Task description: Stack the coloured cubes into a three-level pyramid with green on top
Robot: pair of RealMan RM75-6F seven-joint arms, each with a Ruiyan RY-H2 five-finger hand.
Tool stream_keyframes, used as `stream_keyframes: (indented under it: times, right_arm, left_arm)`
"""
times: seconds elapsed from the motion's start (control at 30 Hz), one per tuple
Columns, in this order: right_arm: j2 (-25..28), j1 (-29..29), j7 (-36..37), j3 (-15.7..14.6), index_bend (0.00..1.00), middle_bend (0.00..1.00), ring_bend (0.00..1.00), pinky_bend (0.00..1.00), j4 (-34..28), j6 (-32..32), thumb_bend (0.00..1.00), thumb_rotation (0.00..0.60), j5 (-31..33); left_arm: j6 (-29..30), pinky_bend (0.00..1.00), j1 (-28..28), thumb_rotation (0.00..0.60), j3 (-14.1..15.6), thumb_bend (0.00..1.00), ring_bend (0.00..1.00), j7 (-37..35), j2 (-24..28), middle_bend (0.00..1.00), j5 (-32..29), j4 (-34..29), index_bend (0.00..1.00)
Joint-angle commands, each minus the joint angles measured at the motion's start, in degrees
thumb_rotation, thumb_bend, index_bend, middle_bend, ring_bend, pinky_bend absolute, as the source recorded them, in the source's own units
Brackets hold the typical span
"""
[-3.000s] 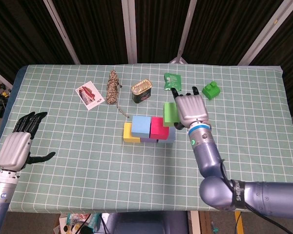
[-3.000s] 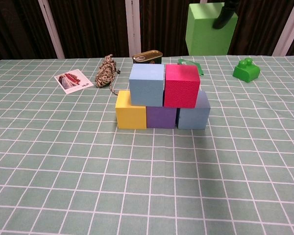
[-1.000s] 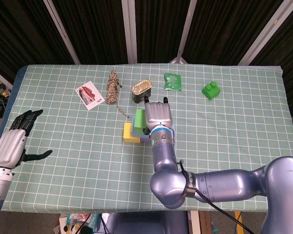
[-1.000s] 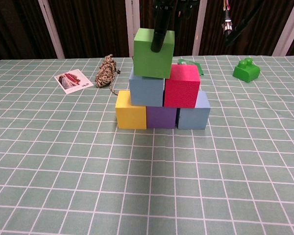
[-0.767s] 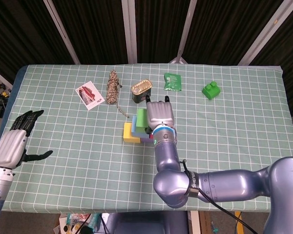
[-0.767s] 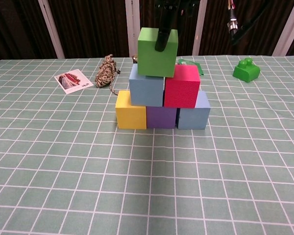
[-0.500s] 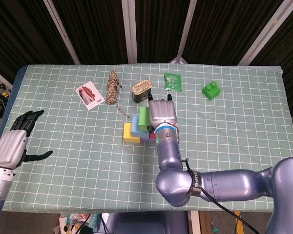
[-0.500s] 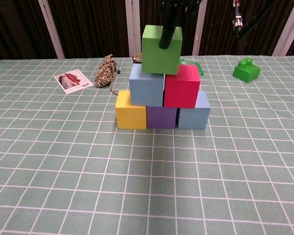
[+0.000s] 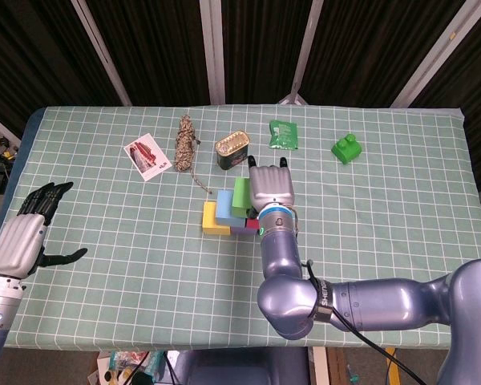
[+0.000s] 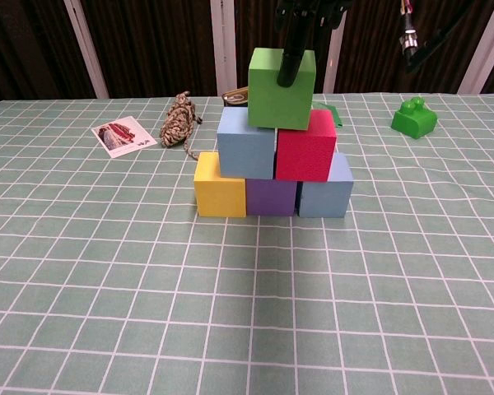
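My right hand (image 9: 270, 188) grips the green cube (image 10: 281, 88) from above, its dark fingers (image 10: 291, 49) reaching down over the front face. The cube hangs a little tilted at the seam between the light blue cube (image 10: 246, 143) and the red cube (image 10: 305, 146); whether it touches them I cannot tell. Below them stand the yellow cube (image 10: 220, 184), the purple cube (image 10: 271, 197) and a grey-blue cube (image 10: 325, 188) in a row. In the head view the hand hides most of the stack; green cube (image 9: 241, 196), blue cube (image 9: 223, 206) and yellow cube (image 9: 212, 219) show. My left hand (image 9: 26, 237) hovers open at the table's left edge.
Behind the stack lie a tin can (image 9: 233, 150), a coiled rope (image 9: 184, 143), a picture card (image 9: 147, 156), a green packet (image 9: 284, 134) and a green toy brick (image 9: 347, 148). The checked tablecloth (image 10: 247, 313) spreads in front of the stack.
The right hand has carried the green cube rightward, from above the light blue cube to the seam between blue and red. The left hand has stayed put.
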Motion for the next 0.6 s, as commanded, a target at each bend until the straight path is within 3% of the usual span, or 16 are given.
stream_keyframes:
  times: [0.03, 0.6]
  right_arm:
    - [-0.05, -0.06, -0.08, 0.06, 0.00, 0.43, 0.28, 0.00, -0.01, 0.12, 0.29, 0.600, -0.04]
    - [-0.32, -0.46, -0.25, 0.61, 0.00, 0.43, 0.28, 0.00, -0.74, 1.18, 0.29, 0.600, 0.43]
  left_arm:
    - [0.07, 0.03, 0.02, 0.600, -0.02, 0.07, 0.02, -0.06, 0.03, 0.07, 0.06, -0.01, 0.05]
    - [0.08, 0.03, 0.03, 0.600, 0.07, 0.07, 0.02, 0.02, 0.00, 0.07, 0.21, -0.08, 0.05]
